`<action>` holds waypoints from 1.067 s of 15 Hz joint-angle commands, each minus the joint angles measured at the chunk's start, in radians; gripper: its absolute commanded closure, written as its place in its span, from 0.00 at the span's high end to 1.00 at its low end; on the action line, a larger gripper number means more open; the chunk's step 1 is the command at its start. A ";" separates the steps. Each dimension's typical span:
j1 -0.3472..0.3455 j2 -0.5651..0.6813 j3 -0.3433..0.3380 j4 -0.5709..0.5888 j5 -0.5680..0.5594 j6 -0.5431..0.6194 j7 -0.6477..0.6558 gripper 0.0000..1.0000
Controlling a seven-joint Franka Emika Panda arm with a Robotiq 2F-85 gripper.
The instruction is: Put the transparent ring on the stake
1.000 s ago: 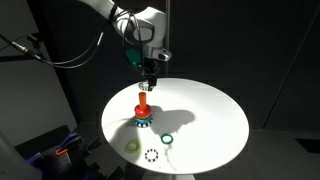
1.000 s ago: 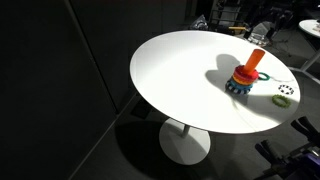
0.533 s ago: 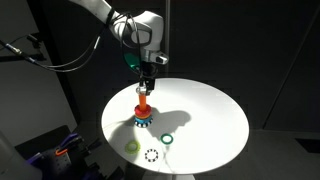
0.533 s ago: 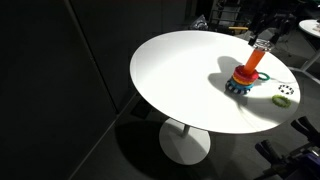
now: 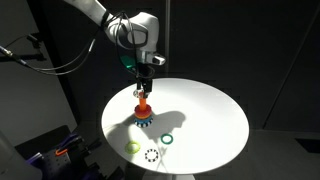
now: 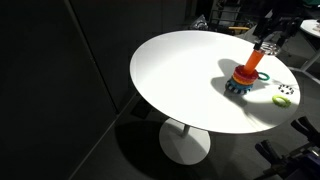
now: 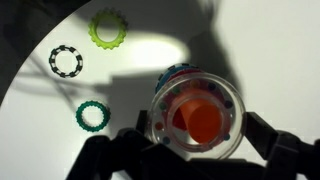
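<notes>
gripper (image 5: 146, 72) clamped on the transparent ring (image 7: 157, 108) right over the stake (image 5: 143, 104), green ring (image 7: 92, 115), black ring (image 7: 66, 62), lime ring (image 7: 107, 28) near the edge of the round table (image 5: 215, 115), bare tabletop beside the stake

Wrist view's pretty mushy: the transparent ring (image 7: 165, 100) is a blurry disc over the stake (image 7: 200, 122), hiding most of its base, so no telling if they touch, and the dark jaws run off the bottom edge. In an exterior view the desk's whole top is in frame, and the dotted ring (image 6: 285, 90) and yellow-green ring (image 6: 283, 101) are just specks.
</notes>
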 commanded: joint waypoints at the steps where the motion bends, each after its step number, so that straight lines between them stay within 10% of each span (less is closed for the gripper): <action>1: 0.013 -0.027 -0.009 -0.032 -0.067 0.050 0.062 0.70; 16: 0.008 -0.032 -0.001 -0.028 -0.065 0.095 0.069 0.70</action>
